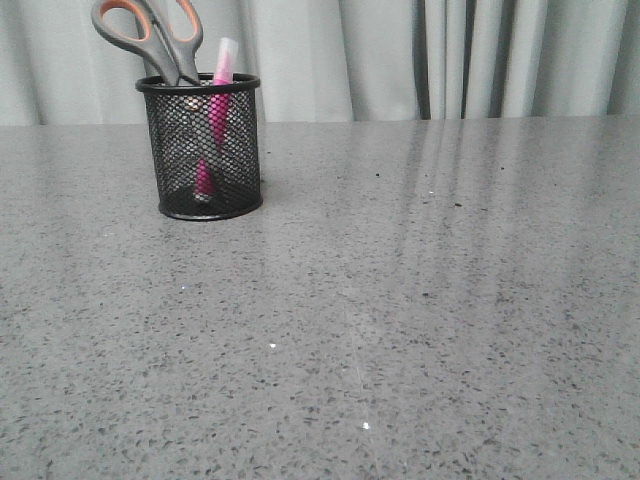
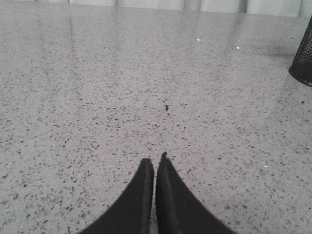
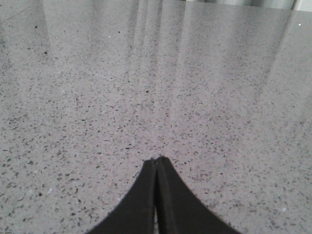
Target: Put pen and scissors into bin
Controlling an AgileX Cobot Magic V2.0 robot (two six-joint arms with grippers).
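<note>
**Ana:** Front view first, starting at the left. What is the surface like?

**Ben:** A grey speckled stone-look table point(image 1: 400, 330) fills most of the picture, glossy enough to carry pale streaks of reflection. Behind it hangs a light curtain point(image 1: 480, 55) in soft folds.

**Ana:** And on the table?

**Ben:** Far left, toward the back edge, stands the bin point(image 1: 200, 150), upright on its base. The scissors point(image 1: 150, 35) sit in it blades down, the grey handles with orange-lined loops sticking up above the rim and leaning left. Just to their right the pen point(image 1: 218, 100) stands in the same bin, slightly tilted, its pale cap end poking above the rim and its magenta body showing through the mesh.

**Ana:** The arms?

**Ben:** Neither shows in the front view. In the left wrist view the left gripper point(image 2: 155, 161) hovers over bare table with its two black fingers pressed together and nothing between them; a sliver of the bin point(image 2: 303, 61) shows at the frame's edge, well apart. In the right wrist view the right gripper point(image 3: 156, 160) is likewise closed and empty over bare tabletop.
</note>
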